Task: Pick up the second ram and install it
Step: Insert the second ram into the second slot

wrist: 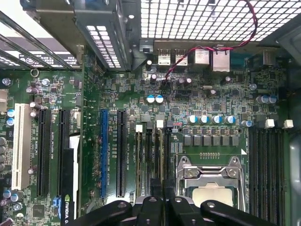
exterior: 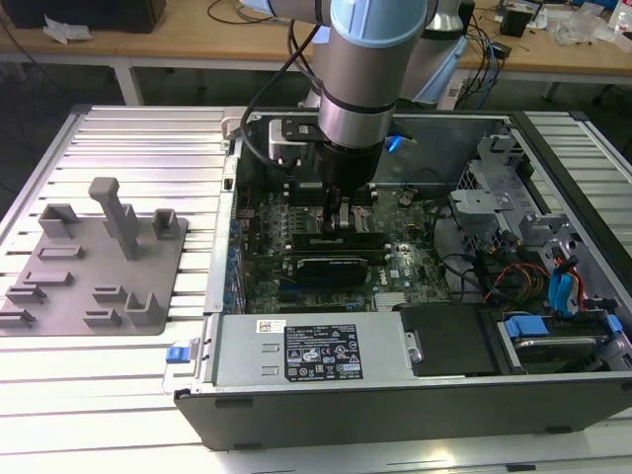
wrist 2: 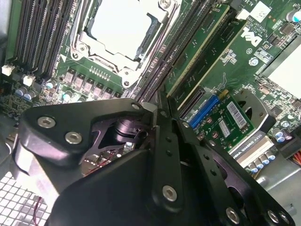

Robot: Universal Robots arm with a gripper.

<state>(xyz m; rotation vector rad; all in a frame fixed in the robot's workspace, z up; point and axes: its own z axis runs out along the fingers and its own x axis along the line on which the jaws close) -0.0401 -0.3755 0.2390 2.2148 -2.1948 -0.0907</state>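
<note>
One green stick, the second ram [wrist 2: 200,49], stands in a slot; tool [exterior: 341,217] low beside it.
Exterior view: grey fixture [exterior: 99,262] on the worktop [exterior: 148,128] at nine o'clock of the tool, which is down among slots near the processor socket [wrist 2: 120,28]. Seating step, I judge; its grip I cannot tell; any push must be square.

Ram [wrist 2: 197,49]: long, narrow green stick standing on edge in the motherboard's memory slots, just beside the processor socket and parallel to the empty dark slots there. Can't tell whether it is fully seated.
</note>
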